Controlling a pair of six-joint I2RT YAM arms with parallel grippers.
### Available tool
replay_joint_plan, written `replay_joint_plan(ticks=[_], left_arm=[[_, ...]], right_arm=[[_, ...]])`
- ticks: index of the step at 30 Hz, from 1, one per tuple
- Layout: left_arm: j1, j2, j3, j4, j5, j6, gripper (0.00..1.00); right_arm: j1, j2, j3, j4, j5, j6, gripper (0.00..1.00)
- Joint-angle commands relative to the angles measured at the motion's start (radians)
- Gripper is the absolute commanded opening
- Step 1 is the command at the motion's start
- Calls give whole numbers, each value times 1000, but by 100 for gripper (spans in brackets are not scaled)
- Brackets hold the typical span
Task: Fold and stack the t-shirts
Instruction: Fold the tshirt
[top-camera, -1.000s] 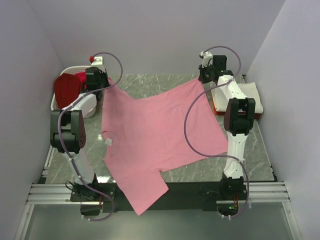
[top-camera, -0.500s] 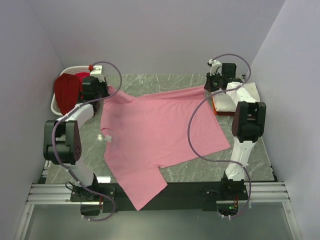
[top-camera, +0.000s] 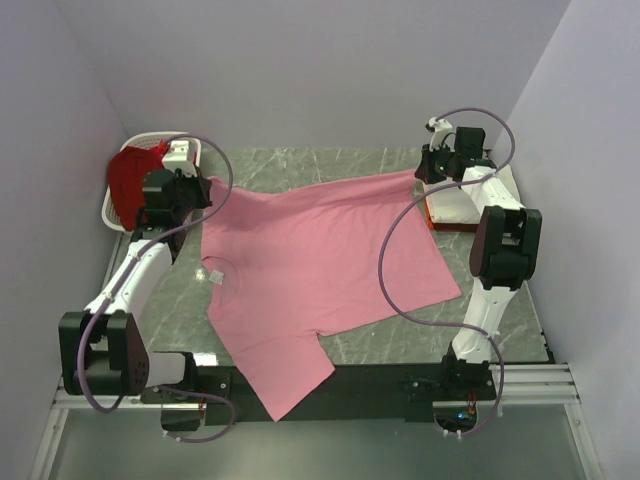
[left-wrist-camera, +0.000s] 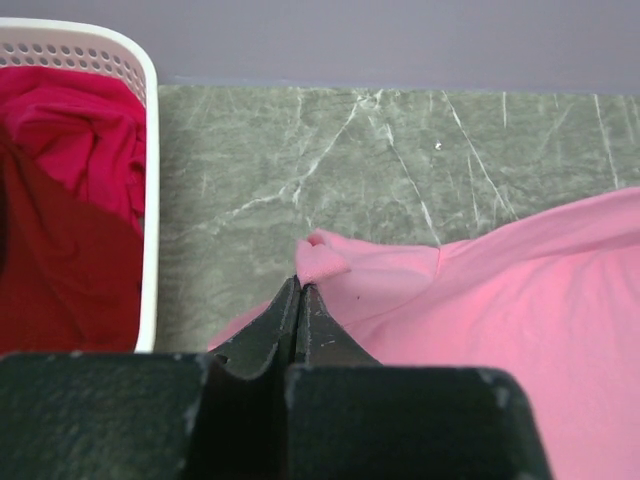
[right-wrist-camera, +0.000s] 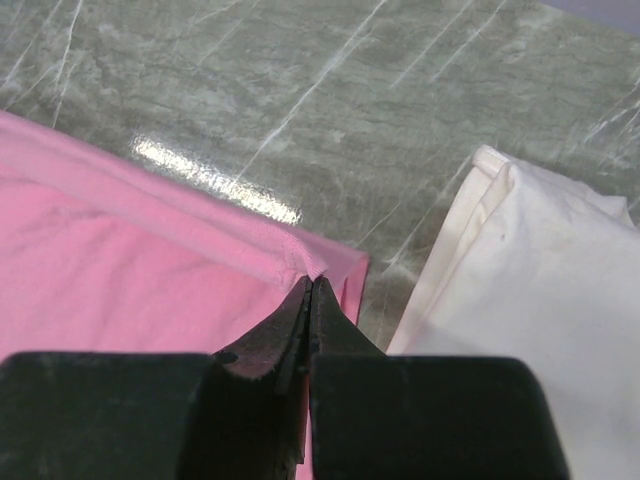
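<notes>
The pink shirt (top-camera: 320, 270) lies spread nearly flat across the green marble table (top-camera: 300, 165), between the 2 arms. Its collar, with a small white tag, faces the left side, and 1 sleeve hangs over the table's near edge.

The left gripper (left-wrist-camera: 300, 287) is at the shirt's far left corner. Its jaws are pressed together on a small bunched fold of pink cloth that sticks out just past the tips. The cloth behind that fold runs off to the right, smooth and raised well above the marble.

The right gripper (right-wrist-camera: 310, 283) is at the far right corner, jaws likewise closed and pinching the hemmed edge of the shirt. The corner puckers where the tips meet it.

Just right of that corner sits a folded cream shirt (right-wrist-camera: 520, 300), near the pink edge but apart from it, with bare marble between. From above, an orange-red shirt (top-camera: 450, 226) shows as a thin strip under the cream one.

A white basket (left-wrist-camera: 150, 200) stands at the table's far left corner, just left of the left gripper. It holds red cloth (left-wrist-camera: 70, 200), a darker red over crimson, probably 2 shirts, though the heap is too crumpled to tell. Some of it rises above the rim.
</notes>
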Motion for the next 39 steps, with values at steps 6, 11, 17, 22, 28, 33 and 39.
replay_joint_plan(ticks=[6, 11, 17, 22, 28, 33, 39], left_arm=[[1, -84, -36, -99, 36, -24, 1], [0, -116, -53, -123, 52, -30, 1], [-3, -182, -78, -153, 75, -43, 1], [-13, -254, -122, -172, 87, -58, 1], [-28, -305, -150, -211, 122, -78, 1], [-46, -339, -181, -226, 127, -89, 1], [-59, -340, -205, -237, 114, -95, 1]], right_arm=[[-15, -19, 4, 34, -22, 1, 0], [-19, -29, -13, 34, -18, -8, 0], [-23, -38, -31, 32, -21, -17, 0], [-23, -39, -38, 20, -22, -29, 0], [-24, -29, -27, -3, -4, -39, 0], [-24, -29, -33, -21, 19, -66, 0], [-24, -36, -53, -30, 27, -92, 0]])
